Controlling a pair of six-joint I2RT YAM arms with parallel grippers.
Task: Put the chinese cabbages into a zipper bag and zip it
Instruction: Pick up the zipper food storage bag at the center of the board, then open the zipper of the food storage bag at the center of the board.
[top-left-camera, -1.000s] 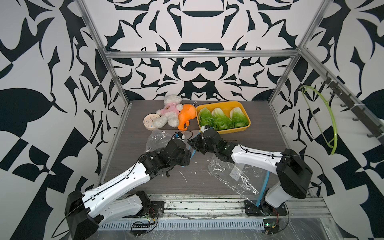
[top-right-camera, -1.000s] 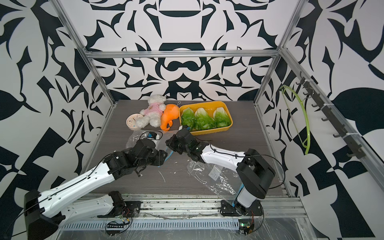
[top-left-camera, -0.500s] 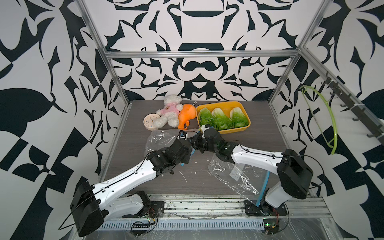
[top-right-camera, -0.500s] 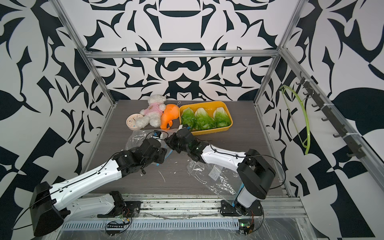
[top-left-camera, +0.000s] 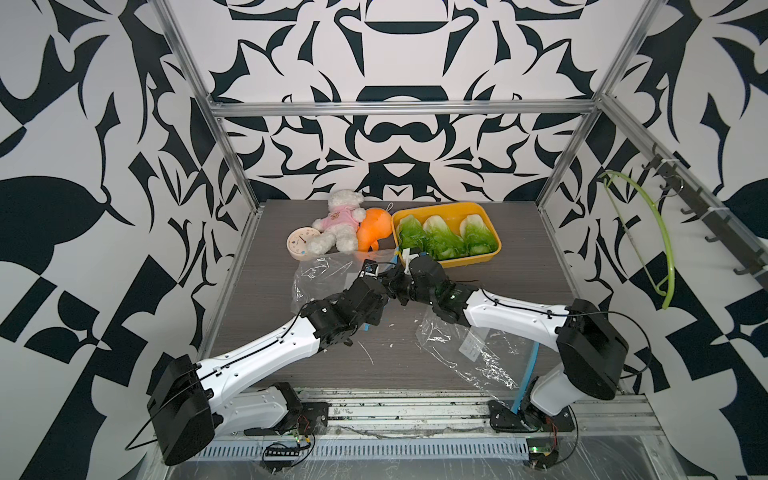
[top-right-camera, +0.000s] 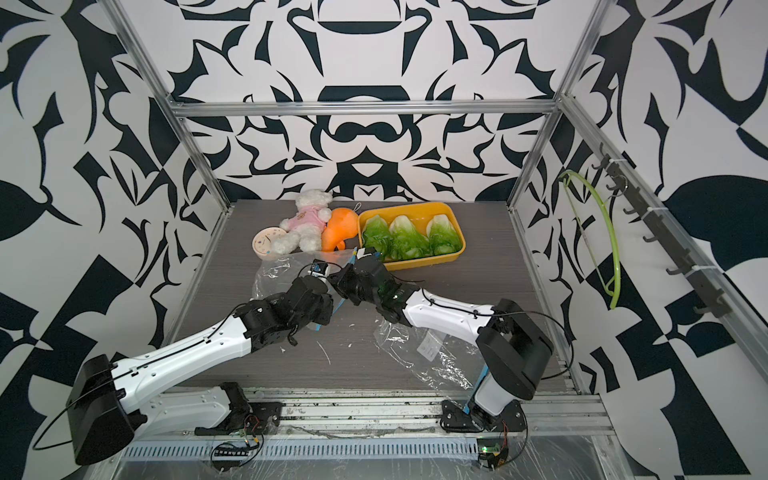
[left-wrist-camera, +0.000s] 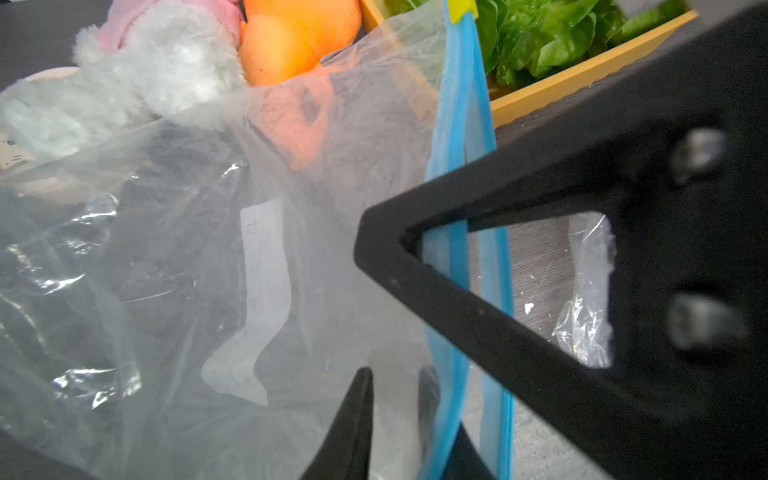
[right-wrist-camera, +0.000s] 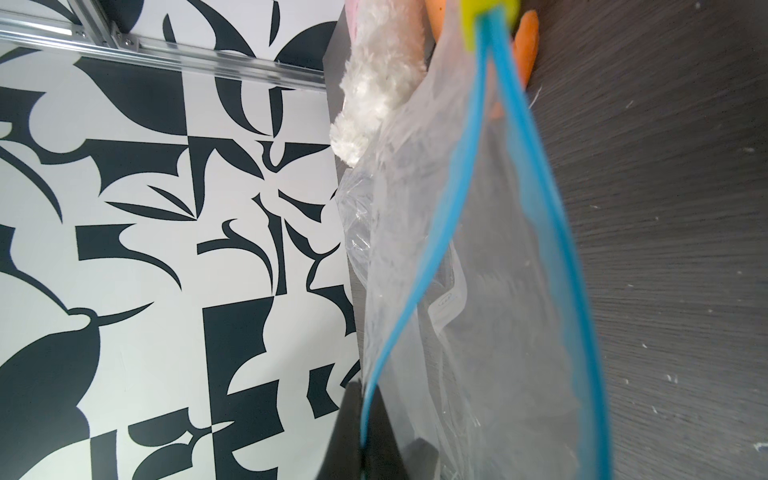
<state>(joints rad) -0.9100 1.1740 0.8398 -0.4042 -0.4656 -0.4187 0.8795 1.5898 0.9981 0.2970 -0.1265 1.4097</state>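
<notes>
Now the left gripper (left-wrist-camera: 395, 399) has travelled forward from where it sat a second ago, back over the crumpled film. It meets the right gripper (right-wrist-camera: 365, 446) nose to nose at the mouth of the zipper bag (top-left-camera: 322, 276). Its fingers stood wider then. They have drawn in to a narrow slit, with the bag's blue zip strip (left-wrist-camera: 446, 145) and clear film running between them, but whether they already pinch it cannot be told.

The right gripper has hardly shifted and stays clamped on that same strip, which rises from its fingertips to the yellow slider (right-wrist-camera: 490, 18).

The chinese cabbages (top-left-camera: 444, 239) lie as before, three side by side in the yellow tray (top-left-camera: 488, 257), just beyond the right gripper and outside the bag. Past the left gripper, behind the film, sit the teddy bear (top-left-camera: 338, 226) and the orange plush toy (top-left-camera: 374, 230), both unmoved.

As for writing, a white label (left-wrist-camera: 257, 299) shows through the bag just ahead of the left gripper, its print too faint to read. A second bag (top-left-camera: 469, 353), lying under the right arm behind its gripper, carries a small white label that is equally illegible. The emblem on the teddy's pink shirt cannot be made out either.
</notes>
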